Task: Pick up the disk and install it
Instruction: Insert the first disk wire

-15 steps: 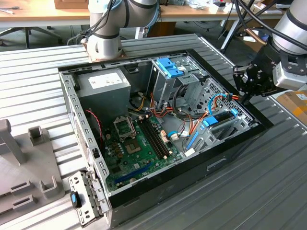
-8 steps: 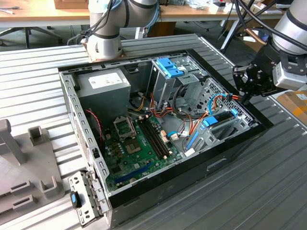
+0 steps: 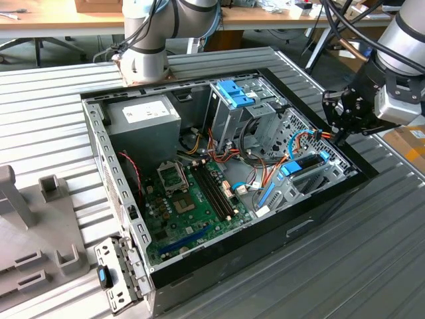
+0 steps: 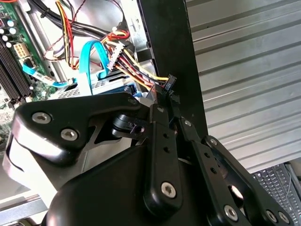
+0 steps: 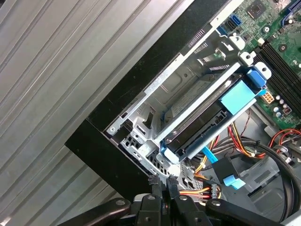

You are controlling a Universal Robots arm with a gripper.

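Where your one arm (image 3: 406, 41) enters the exterior view at 2 o'clock, its wrist tilts down and the gripper (image 3: 339, 135) hangs at 3 o'clock, just above the black rim of the open computer case (image 3: 312, 206). Both wrist views put the gripper (image 5: 162, 181) (image 4: 169, 95) over that rim. Its two fingers are drawn almost together with a slim gap between them, and they pinch a small black wire connector.

You have one disk (image 3: 307, 161). It sits inside the low metal drive bay (image 5: 141, 123) in the case, just toward 8 o'clock from the gripper in the exterior view. In the first wrist view the disk (image 5: 200, 126) stands on edge in that bay, with its blue end tabs facing the motherboard (image 3: 192, 206).

One bundle of orange, yellow and red wires (image 5: 200, 191) runs up to the fingertips, and one flat light-blue cable (image 4: 89, 56) loops beside it.

Farther in, at the case's 12 o'clock, stands one tall grey cage with a blue latch (image 3: 234, 93). One power supply (image 3: 143, 123) sits at 10 o'clock, and the print on its white label is too small for you to read.

The case rests on a ribbed metal table (image 3: 345, 266).
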